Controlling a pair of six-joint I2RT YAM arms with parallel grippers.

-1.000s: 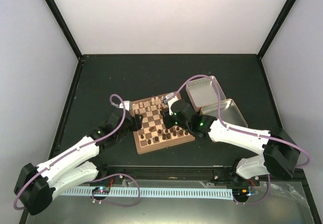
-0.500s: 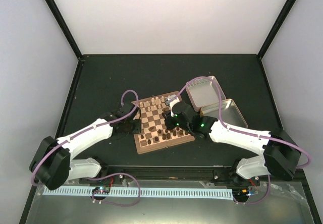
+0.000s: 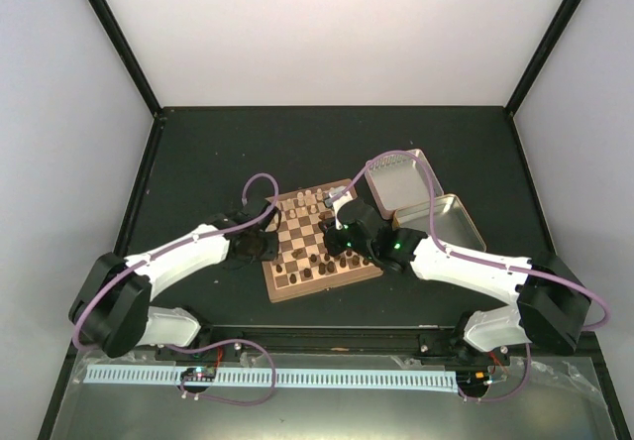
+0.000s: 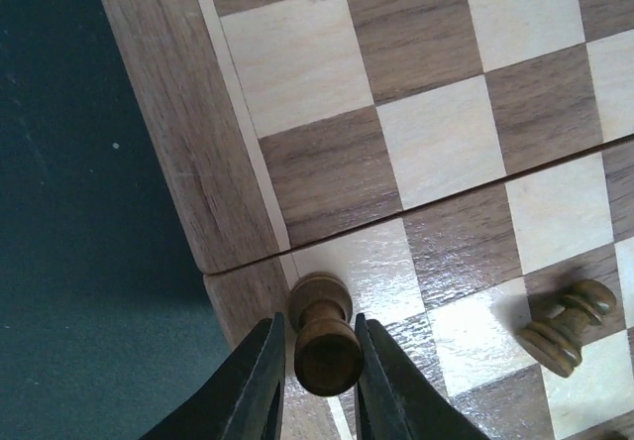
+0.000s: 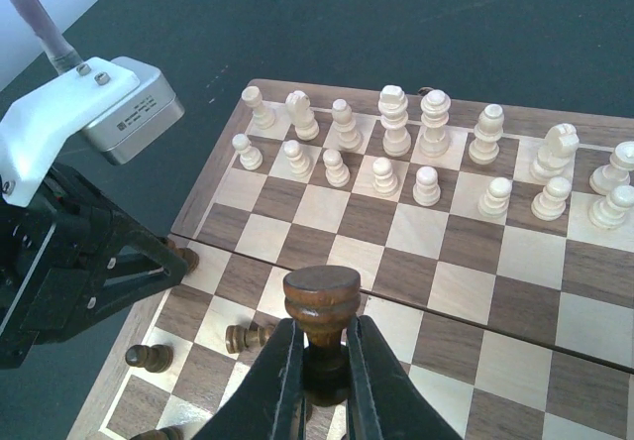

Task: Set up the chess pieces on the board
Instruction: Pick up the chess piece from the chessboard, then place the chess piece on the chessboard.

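The board [image 3: 297, 224] lies in mid table. Cream chess pieces [image 5: 396, 123] stand in two rows along its far side. At the board's left edge a dark pawn [image 4: 319, 299] stands on a pale square, and my left gripper [image 4: 319, 333] is shut on its head. In the top view that gripper [image 3: 265, 248] sits at the board's left rim. My right gripper [image 5: 319, 361] is shut on the stem of a flat-topped dark piece [image 5: 322, 296], held upright over the board's middle [image 3: 340, 248]. Another dark piece [image 5: 248, 337] lies on its side nearby.
Two open metal tin halves [image 3: 396, 180] [image 3: 451, 222] lie right of the board, close to my right arm. More dark pieces [image 3: 332, 262] stand on the board's near rows. A dark pawn [image 5: 149, 357] stands by the near left corner.
My left arm changed its pose at the board's left edge, its jaws shut around the dark pawn. My right gripper shifted slightly, still holding its dark piece.
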